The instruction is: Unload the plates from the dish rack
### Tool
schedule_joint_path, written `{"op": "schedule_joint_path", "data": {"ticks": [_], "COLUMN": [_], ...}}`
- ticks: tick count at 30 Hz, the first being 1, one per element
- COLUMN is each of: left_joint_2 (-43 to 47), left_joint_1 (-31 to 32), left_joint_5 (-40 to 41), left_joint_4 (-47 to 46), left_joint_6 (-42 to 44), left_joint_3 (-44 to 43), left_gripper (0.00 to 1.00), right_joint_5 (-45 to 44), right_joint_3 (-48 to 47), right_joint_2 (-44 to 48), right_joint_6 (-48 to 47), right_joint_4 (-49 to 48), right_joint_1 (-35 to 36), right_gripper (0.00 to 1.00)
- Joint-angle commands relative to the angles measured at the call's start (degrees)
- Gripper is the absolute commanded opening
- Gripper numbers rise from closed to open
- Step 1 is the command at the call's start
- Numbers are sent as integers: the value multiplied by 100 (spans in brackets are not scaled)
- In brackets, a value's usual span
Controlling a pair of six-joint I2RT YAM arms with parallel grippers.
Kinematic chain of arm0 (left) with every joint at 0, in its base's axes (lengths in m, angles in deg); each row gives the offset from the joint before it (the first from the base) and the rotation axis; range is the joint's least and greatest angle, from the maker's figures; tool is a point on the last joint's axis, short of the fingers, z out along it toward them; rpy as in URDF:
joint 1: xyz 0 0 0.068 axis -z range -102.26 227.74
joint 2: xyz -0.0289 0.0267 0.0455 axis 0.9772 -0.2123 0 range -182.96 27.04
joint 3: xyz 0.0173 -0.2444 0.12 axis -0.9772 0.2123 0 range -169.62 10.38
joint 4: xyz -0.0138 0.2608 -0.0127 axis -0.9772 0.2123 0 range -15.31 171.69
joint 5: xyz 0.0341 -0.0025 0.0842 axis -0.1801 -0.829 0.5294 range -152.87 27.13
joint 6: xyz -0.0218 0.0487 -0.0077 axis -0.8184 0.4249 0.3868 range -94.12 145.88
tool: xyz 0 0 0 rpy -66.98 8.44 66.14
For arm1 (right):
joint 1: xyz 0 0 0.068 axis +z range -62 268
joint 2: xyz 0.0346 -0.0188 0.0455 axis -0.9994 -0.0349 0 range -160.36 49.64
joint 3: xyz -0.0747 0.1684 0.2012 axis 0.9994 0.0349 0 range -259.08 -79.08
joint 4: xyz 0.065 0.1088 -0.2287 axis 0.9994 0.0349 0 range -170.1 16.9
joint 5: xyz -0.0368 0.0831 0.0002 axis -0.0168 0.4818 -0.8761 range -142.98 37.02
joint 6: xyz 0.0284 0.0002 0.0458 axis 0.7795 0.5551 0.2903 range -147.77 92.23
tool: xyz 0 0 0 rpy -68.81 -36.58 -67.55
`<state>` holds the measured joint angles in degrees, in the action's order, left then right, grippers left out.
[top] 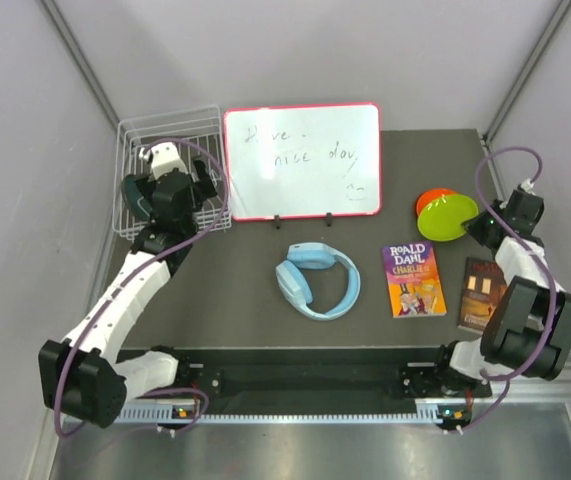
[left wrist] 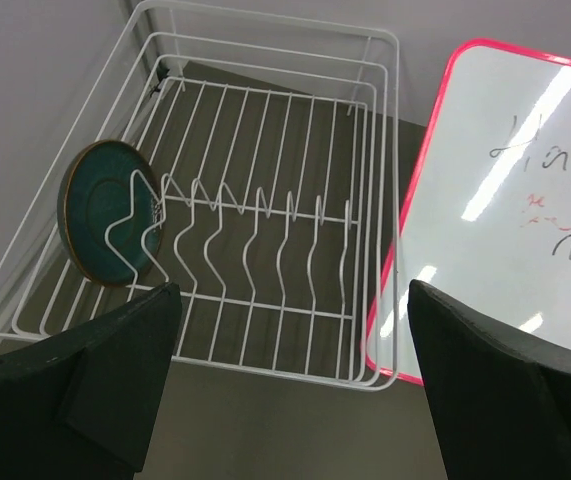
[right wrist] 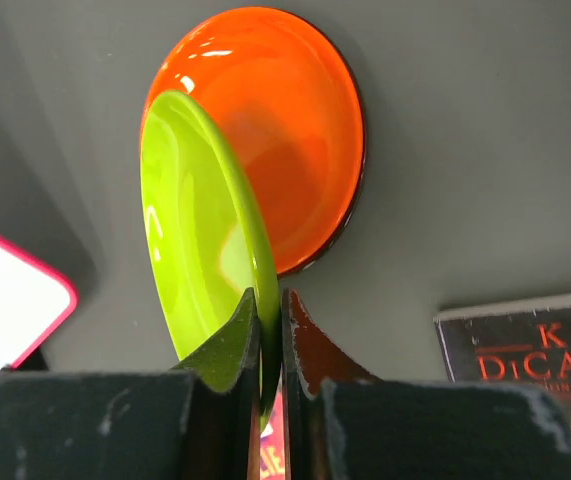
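Note:
The white wire dish rack [top: 135,225] stands at the far left; in the left wrist view [left wrist: 375,120] it holds one dark teal plate [left wrist: 105,210] upright at its left end, also in the top view [top: 133,196]. My left gripper [left wrist: 285,385] is open and empty, above the rack's near edge [top: 170,185]. My right gripper [right wrist: 265,345] is shut on the rim of a lime green plate [right wrist: 195,240], held on edge over an orange plate [right wrist: 285,120] lying on the table. Both plates show at the far right in the top view [top: 449,216], the orange plate [top: 427,199] behind.
A red-framed whiteboard [top: 303,160] stands right of the rack. Light blue headphones [top: 315,280] lie mid-table. A purple Roald Dahl book [top: 413,278] and a dark book [top: 481,293] lie at the right, near my right arm. Walls close in on both sides.

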<state>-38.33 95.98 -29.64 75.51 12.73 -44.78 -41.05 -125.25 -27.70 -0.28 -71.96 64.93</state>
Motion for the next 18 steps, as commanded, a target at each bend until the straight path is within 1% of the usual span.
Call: {"op": "schedule_joint_path", "data": {"ticks": [1,2,3,5,11,12,15,18], "left_joint_2": [-134,-222,-283,-467,-749,-767,-864,-943], "left_joint_1": [-364,-574,-689,-952,-1331,-1367,-1455,-1516], "left_joint_5": [-282,-361,-562,-651,-704,-713,-792,-792], "left_joint_4": [-38,-29,-29,-38,-38,-203,-214,-240], "left_joint_6": [-83,-109,-187,-249,-294,-302,-346,-338], "left_joint_3": [101,58,23,-126,-250,-259,-285,-276], "left_gripper": [99,99,99,99,99,99,99,99], "right_joint_5": [310,363,389,486,592,609,627,618], "right_joint_3": [-506,-524,-533,-621,-840,-910,-964,-981], "right_joint_2": [-430,-518,-693,-869,-1573,-1730,-1951,-2057], "right_joint_6": [-15,2,63,99,187,170,143,99], "right_joint_4": [-762,-1040,-1112,-1227,-1482,-1482,-1508,-1473], "right_joint_1": [-119,-119,-127,-145,-154,-154,-154,-154], "right_gripper": [0,0,0,0,1,2,6,18]}}
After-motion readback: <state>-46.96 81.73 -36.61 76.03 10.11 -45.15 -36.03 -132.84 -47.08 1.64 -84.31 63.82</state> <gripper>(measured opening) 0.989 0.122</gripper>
